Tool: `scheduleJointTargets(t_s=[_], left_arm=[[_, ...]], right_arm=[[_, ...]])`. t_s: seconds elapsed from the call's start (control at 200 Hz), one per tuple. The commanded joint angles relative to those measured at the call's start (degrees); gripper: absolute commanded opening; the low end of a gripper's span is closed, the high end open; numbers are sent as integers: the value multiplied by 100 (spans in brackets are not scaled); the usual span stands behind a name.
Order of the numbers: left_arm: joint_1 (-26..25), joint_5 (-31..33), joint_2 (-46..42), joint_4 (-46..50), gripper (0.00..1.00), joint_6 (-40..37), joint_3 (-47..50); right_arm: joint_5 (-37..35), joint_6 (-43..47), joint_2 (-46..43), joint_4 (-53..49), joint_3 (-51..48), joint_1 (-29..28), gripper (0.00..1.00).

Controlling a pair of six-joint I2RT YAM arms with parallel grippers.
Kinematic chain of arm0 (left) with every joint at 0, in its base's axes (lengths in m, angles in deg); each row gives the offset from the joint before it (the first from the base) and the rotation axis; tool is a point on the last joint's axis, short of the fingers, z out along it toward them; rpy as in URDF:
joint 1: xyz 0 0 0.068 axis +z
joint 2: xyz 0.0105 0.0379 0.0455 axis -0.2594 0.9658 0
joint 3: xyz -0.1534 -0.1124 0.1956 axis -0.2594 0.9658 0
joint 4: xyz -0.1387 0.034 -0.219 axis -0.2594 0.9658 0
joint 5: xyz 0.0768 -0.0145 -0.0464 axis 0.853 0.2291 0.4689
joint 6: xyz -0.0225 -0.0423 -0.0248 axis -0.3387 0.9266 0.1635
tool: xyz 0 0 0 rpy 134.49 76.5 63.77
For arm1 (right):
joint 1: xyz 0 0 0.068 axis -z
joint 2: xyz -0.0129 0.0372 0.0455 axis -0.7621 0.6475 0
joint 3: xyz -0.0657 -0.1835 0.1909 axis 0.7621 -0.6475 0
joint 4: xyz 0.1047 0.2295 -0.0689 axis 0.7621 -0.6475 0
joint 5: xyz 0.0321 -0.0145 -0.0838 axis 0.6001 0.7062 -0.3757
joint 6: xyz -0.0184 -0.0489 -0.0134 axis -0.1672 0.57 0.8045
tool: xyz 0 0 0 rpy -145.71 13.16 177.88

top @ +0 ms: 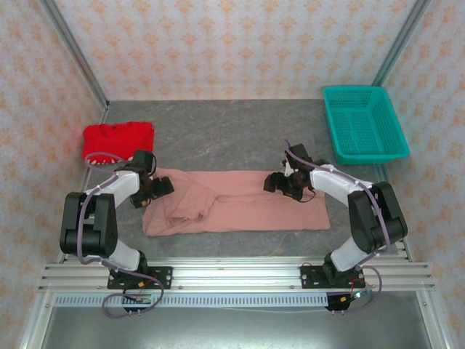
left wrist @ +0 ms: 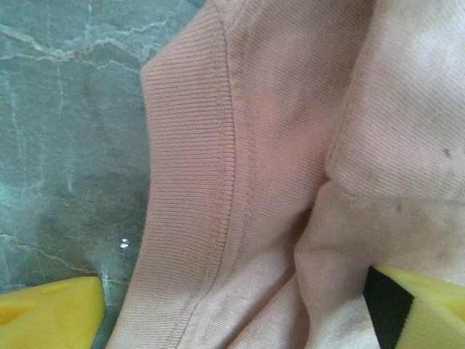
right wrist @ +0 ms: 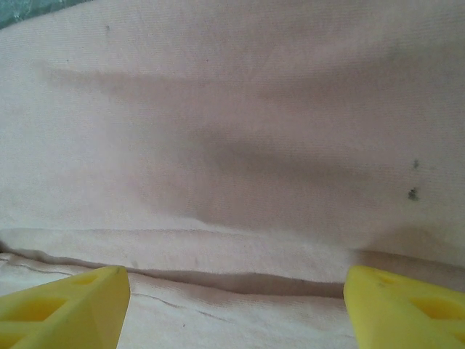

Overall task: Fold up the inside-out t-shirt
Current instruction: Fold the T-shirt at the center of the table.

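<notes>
The inside-out t-shirt (top: 240, 209), dusty salmon-pink, lies flat on the table as a long band folded lengthwise, with bunched cloth near its left end. My left gripper (top: 158, 188) hovers over that left end, open; in its wrist view the yellow fingertips (left wrist: 51, 314) straddle the ribbed collar (left wrist: 192, 182) with nothing pinched. My right gripper (top: 280, 183) sits over the shirt's upper right part, open. Its fingertips (right wrist: 69, 305) stand wide apart above a folded hem edge (right wrist: 232, 254), apart from the cloth.
A bright red garment (top: 118, 139) lies bunched at the back left. A teal plastic basket (top: 363, 123) stands at the back right. The grey stone-patterned table (top: 218, 131) is bare behind the shirt. Patterned walls close in the sides.
</notes>
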Motion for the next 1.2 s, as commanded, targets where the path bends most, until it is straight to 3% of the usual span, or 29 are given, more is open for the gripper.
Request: scheduleJointTargets(t_s=[0.0, 0.215, 0.646, 1.191], left_arm=[[-104, -1404, 143, -399, 91, 26, 341], [-224, -1647, -174, -459, 85, 106, 520], [-722, -1550, -370, -444, 73, 196, 719], [-1066, -1710, -465, -535, 33, 90, 763]], right_arm=[[72, 36, 115, 0, 189, -37, 78], [32, -2, 180, 22, 196, -36, 78], [39, -53, 203, 20, 208, -31, 77], [49, -88, 216, 73, 175, -33, 77]])
